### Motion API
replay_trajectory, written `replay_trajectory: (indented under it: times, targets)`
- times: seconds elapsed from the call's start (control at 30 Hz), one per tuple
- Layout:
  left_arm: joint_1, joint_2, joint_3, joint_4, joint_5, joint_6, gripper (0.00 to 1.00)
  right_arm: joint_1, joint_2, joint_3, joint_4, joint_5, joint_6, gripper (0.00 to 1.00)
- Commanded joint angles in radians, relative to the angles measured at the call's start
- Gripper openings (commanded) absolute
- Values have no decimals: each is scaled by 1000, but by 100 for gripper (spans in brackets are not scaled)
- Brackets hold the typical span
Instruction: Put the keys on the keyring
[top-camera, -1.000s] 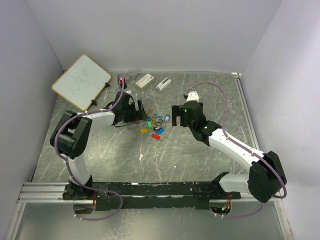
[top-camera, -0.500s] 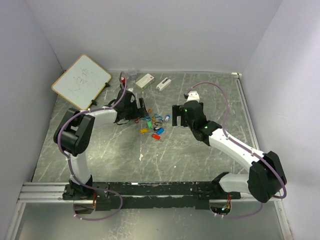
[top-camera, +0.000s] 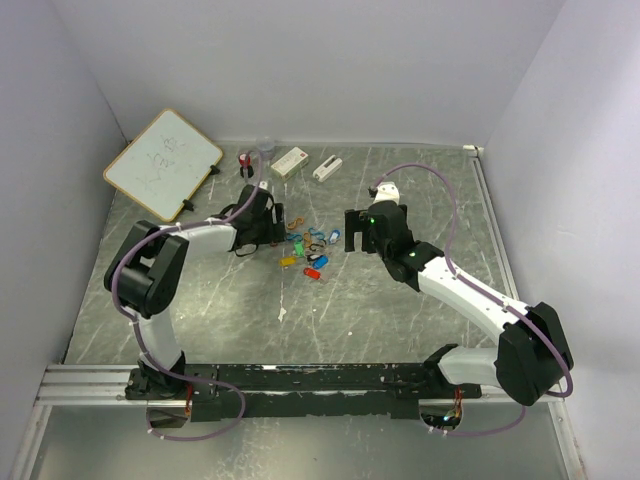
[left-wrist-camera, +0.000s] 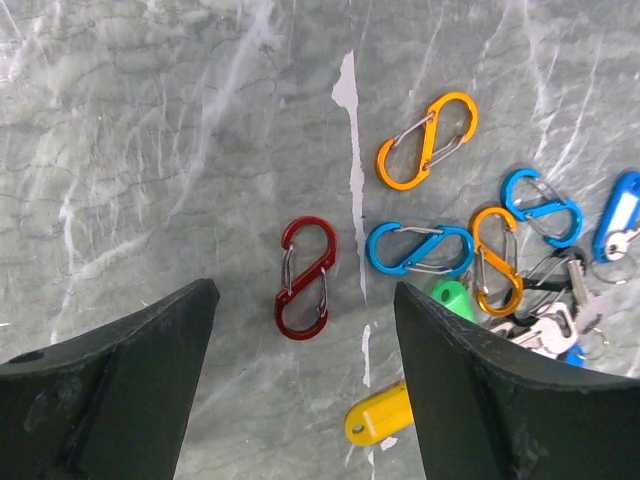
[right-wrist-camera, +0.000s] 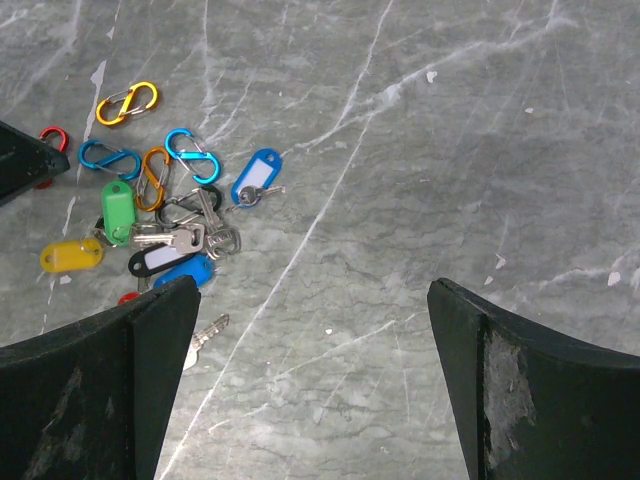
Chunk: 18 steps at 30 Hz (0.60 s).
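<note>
While the keys lie in a loose heap of colored tags on the table between the 2 arms, the left gripper hangs low over a red clip beside that heap, jaws spread wide and empty, the clip's long axis running along the gap between them. The right gripper, also wide open and holding nothing, hovers farther off, the heap at the upper left of its wrist view.
</note>
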Motion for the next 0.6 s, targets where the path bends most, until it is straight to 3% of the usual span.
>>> replay_trajectory:
  times: [0.0,0.3,0.57]
  targets:
    - [-59,3,20,-85,-143,51,82,-5,-5,-6,20,4,-4,100]
    - [-92,24,30,-94,-232,72,71,-6,-19,-14,12,13,-8,100]
    - [-95,52,40,-79,-258,84,68,-8,-17,-11,14,11,-7,100]
